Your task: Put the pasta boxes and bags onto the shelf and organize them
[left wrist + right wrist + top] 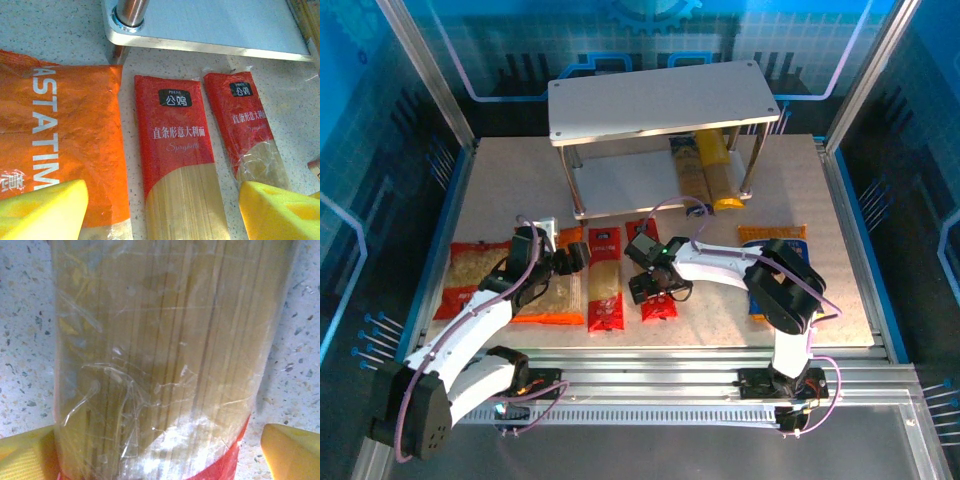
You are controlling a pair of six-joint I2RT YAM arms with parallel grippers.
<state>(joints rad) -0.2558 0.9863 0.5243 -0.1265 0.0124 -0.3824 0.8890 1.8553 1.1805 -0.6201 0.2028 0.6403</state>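
Two red spaghetti boxes lie side by side on the table in front of the shelf (660, 100). My left gripper (570, 258) hovers open just left of the left red box (604, 290), which lies between its yellow fingers (40, 210) in the left wrist view, next to the orange bag (65, 135). My right gripper (648, 280) is open and low, straddling the other red box (660, 305); that box's clear window (160, 350) shows between the right gripper's (157, 455) two pads. A red bag (465, 275) lies far left and a blue bag (775, 238) lies under the right arm.
A yellow box (718, 170) and a dark box (688, 165) lie on the right half of the shelf's lower board. Its front left leg (131, 12) stands just beyond the red boxes. Metal rails and blue walls bound the table.
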